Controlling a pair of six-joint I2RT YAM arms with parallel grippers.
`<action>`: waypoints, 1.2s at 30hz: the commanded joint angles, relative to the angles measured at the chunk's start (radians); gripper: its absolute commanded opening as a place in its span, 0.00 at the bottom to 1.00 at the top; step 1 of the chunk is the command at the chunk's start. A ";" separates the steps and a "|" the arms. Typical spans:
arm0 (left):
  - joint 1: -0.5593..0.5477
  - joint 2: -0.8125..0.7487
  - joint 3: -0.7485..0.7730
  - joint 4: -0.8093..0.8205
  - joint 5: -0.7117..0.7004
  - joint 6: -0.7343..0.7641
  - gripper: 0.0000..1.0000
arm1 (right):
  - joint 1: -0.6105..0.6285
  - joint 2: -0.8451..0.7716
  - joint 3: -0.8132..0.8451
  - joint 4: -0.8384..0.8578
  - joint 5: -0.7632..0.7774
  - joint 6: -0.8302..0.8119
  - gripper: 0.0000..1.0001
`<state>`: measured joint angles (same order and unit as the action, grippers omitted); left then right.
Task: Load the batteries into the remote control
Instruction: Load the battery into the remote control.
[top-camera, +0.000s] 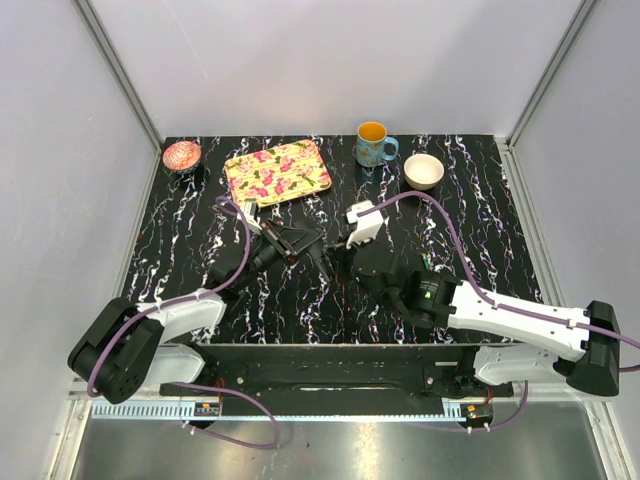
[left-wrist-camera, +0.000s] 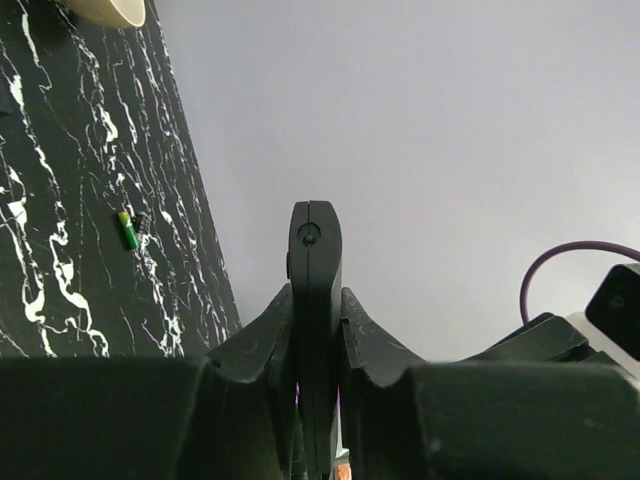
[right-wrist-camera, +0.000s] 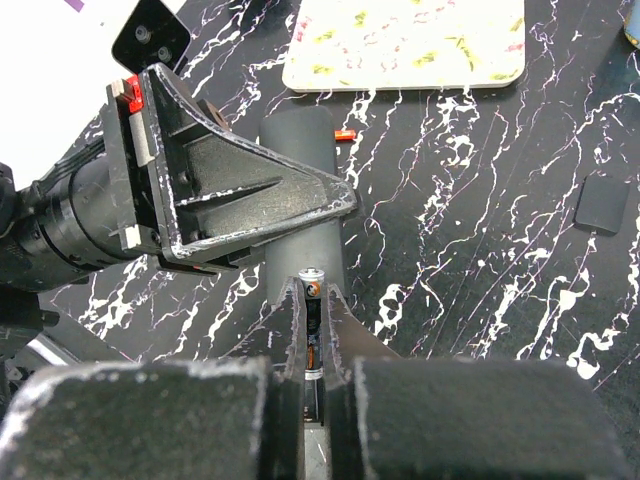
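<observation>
Right wrist view, bottom centre: my right gripper (right-wrist-camera: 312, 300) is clamped on a slim black-and-orange cylindrical battery (right-wrist-camera: 312, 284), its tip pointing up the frame.

Just past that tip, mid-frame: the flat black plastic bar of the remote control (right-wrist-camera: 297, 150). It is pinched edgewise in my left gripper (left-wrist-camera: 316, 305), jaws closed tight on it. The battery tip sits at the remote's near end; touching or not, I cannot tell. No compartment is visible from here.

Right edge, mid-height: a small flat black rectangle (right-wrist-camera: 603, 203) lies on the black white-veined table (right-wrist-camera: 480, 250), possibly the battery door. A small red sliver (right-wrist-camera: 343, 134) sits beside the remote's far end, unidentified. Top of frame: a pale floral rectangular tray (right-wrist-camera: 400, 45).

Left wrist view, left side: a small green-and-yellow cylinder (left-wrist-camera: 128, 230) lies on the table, maybe another cell.

Status, as I judge it: remote and one battery are in hand, and insertion is not yet done. Remaining: seat this cell, then any others, then close up.
</observation>
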<state>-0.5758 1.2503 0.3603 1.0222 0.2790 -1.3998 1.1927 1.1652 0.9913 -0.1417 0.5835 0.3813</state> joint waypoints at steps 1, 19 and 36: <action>-0.010 0.011 0.052 0.124 -0.023 -0.042 0.00 | 0.013 0.011 -0.003 0.063 0.044 -0.018 0.00; -0.024 0.029 0.077 0.147 -0.023 -0.050 0.00 | 0.022 0.028 -0.019 0.022 -0.008 -0.005 0.00; -0.021 0.024 0.097 0.130 -0.054 -0.010 0.00 | 0.028 0.017 0.012 -0.143 -0.088 0.050 0.00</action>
<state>-0.5938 1.2808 0.3931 1.0451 0.2718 -1.4052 1.2049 1.1797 0.9726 -0.1978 0.5491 0.3908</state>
